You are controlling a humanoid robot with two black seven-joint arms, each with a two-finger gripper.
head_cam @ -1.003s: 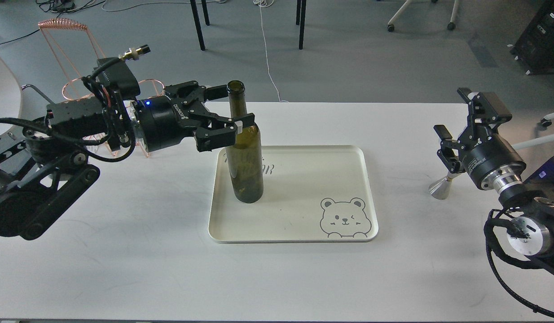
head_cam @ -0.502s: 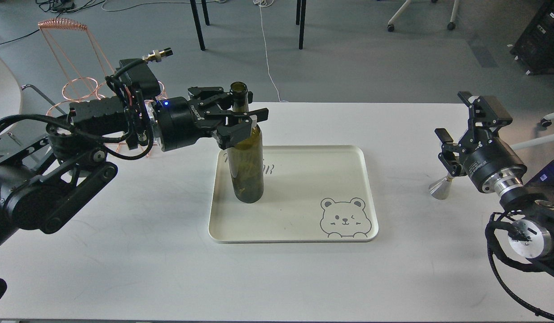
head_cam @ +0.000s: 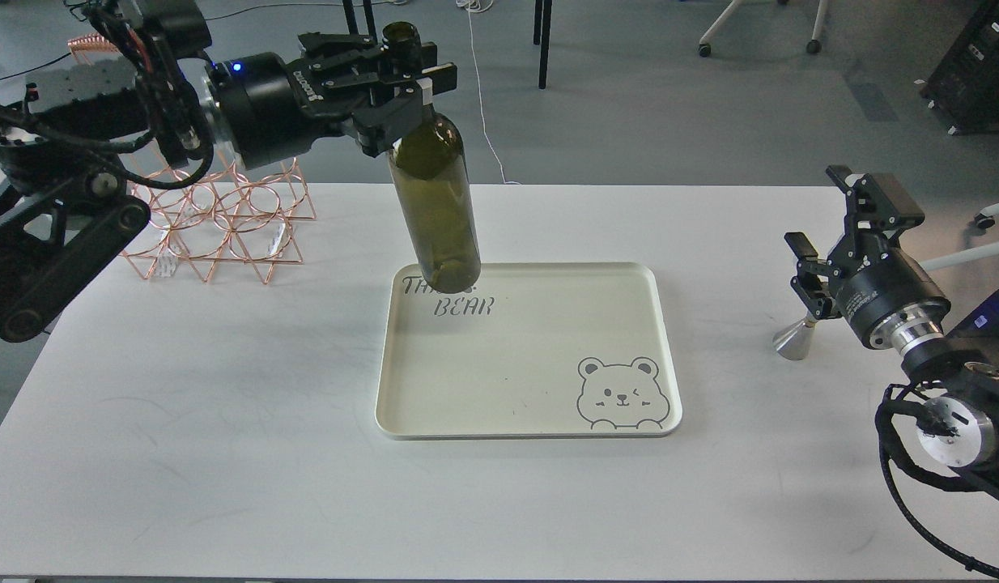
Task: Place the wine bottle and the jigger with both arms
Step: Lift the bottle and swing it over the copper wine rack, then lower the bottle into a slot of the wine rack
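Note:
The dark green wine bottle (head_cam: 435, 194) hangs in the air, tilted a little, with its base over the back left corner of the cream tray (head_cam: 666, 340). My left gripper (head_cam: 404, 71) is shut on the bottle's neck just under the mouth. The silver jigger (head_cam: 792, 338) is at the right of the table, tilted, with only its lower cone showing. My right gripper (head_cam: 809, 279) hangs open and empty over the table, partly hiding the jigger.
A copper wire rack (head_cam: 216, 227) stands on the table at the back left, under my left arm. The tray bears a bear drawing (head_cam: 622, 393) and the word BEAR. Chair and table legs stand on the floor beyond the table.
My left gripper closed on the bottle's neck and lifted it up off the tray, back and slightly left. The wire rack is now uncovered. The right arm and jigger barely moved.

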